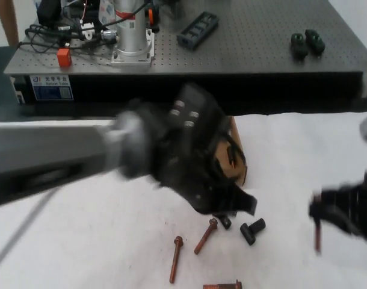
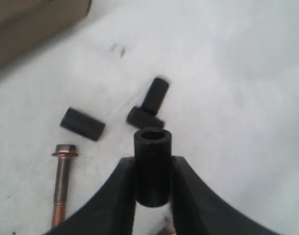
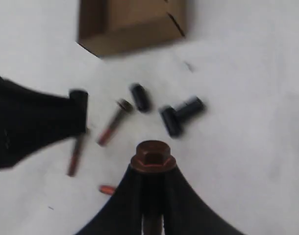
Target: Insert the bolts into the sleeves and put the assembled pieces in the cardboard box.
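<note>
My left gripper (image 2: 153,169) is shut on an upright black sleeve (image 2: 152,147), held over the white cloth just in front of the cardboard box (image 1: 237,164). In the high view this left gripper (image 1: 233,206) hangs above the loose parts. My right gripper (image 3: 153,171) is shut on a copper bolt (image 3: 153,155), head toward the camera. That right gripper (image 1: 319,212) is at the right of the cloth, and its bolt (image 1: 317,233) hangs downward. Loose sleeves (image 2: 82,124) (image 2: 150,102) and loose bolts (image 1: 175,259) (image 1: 206,236) lie on the cloth.
White cloth (image 1: 304,156) covers the near bench. Behind it stands a perforated metal table (image 1: 255,42) with a black tray (image 1: 197,29), cables and a metal post (image 1: 133,30). Another bolt (image 1: 222,285) lies at the front edge.
</note>
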`<control>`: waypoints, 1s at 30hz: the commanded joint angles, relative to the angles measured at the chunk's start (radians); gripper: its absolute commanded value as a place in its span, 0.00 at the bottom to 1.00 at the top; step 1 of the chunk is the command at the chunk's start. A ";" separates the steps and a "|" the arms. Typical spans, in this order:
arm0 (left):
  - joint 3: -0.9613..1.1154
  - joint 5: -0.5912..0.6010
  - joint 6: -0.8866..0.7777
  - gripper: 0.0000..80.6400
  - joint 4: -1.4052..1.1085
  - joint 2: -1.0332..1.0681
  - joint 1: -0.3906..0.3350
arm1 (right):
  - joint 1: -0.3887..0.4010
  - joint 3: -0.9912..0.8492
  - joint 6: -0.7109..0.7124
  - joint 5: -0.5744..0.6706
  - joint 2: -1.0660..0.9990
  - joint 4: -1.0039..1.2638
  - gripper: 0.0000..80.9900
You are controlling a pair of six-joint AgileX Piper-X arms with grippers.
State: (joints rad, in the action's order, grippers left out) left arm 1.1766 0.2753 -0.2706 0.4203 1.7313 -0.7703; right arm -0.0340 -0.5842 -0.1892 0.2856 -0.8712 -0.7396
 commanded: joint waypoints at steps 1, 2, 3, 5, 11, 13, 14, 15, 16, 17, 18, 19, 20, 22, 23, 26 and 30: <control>-0.211 0.137 0.047 0.01 -0.283 -0.193 0.014 | 0.024 0.000 -0.191 0.211 0.038 0.356 0.03; -0.256 0.172 0.047 0.01 -0.336 -0.227 0.015 | 0.034 0.000 -0.234 0.231 0.039 0.431 0.03; -0.307 0.213 0.049 0.01 -0.400 -0.266 0.017 | 0.047 0.000 -0.286 0.250 0.039 0.508 0.03; -0.395 0.303 0.049 0.01 -0.515 -0.329 0.017 | 0.077 0.000 -0.365 0.270 0.034 0.643 0.03; -0.522 0.444 0.047 0.01 -0.755 -0.443 0.017 | 0.185 -0.004 -0.466 0.279 0.021 0.888 0.03; -0.523 0.451 0.036 0.01 -0.758 -0.453 0.017 | 0.205 -0.004 -0.466 0.279 0.021 0.875 0.03; -0.523 0.455 0.029 0.01 -0.761 -0.456 0.017 | 0.211 -0.004 -0.463 0.283 0.021 0.867 0.03; -0.523 0.455 0.022 0.01 -0.761 -0.456 0.017 | 0.217 -0.004 -0.458 0.295 0.021 0.859 0.03; -0.523 0.455 0.016 0.01 -0.761 -0.456 0.017 | 0.222 -0.004 -0.444 0.308 0.021 0.852 0.03; -0.523 0.455 0.016 0.01 -0.761 -0.456 0.017 | 0.225 -0.004 -0.435 0.318 0.021 0.845 0.03; -0.523 0.455 0.016 0.01 -0.761 -0.456 0.017 | 0.229 -0.004 -0.431 0.325 0.021 0.835 0.03; -0.523 0.455 0.016 0.01 -0.761 -0.456 0.017 | 0.234 -0.004 -0.415 0.332 0.021 0.821 0.03; -0.523 0.455 0.010 0.01 -0.766 -0.456 0.017 | 0.235 -0.004 -0.399 0.336 0.021 0.809 0.03; -0.523 0.455 -0.006 0.01 -0.766 -0.456 0.017 | 0.235 -0.004 -0.372 0.358 0.021 0.780 0.03; -0.523 0.455 -0.016 0.01 -0.766 -0.456 0.017 | 0.235 -0.004 -0.363 0.358 0.021 0.771 0.03; -0.523 0.464 -0.020 0.01 -0.766 -0.456 0.017 | 0.235 -0.004 -0.345 0.368 0.021 0.760 0.03; -0.523 0.497 -0.025 0.01 -0.766 -0.456 0.017 | 0.235 -0.004 -0.329 0.379 0.021 0.751 0.03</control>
State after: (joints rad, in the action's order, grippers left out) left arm 0.6531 0.7419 -0.2814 -0.3257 1.2881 -0.7551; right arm 0.1981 -0.5818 -0.5383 0.6458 -0.8489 0.0175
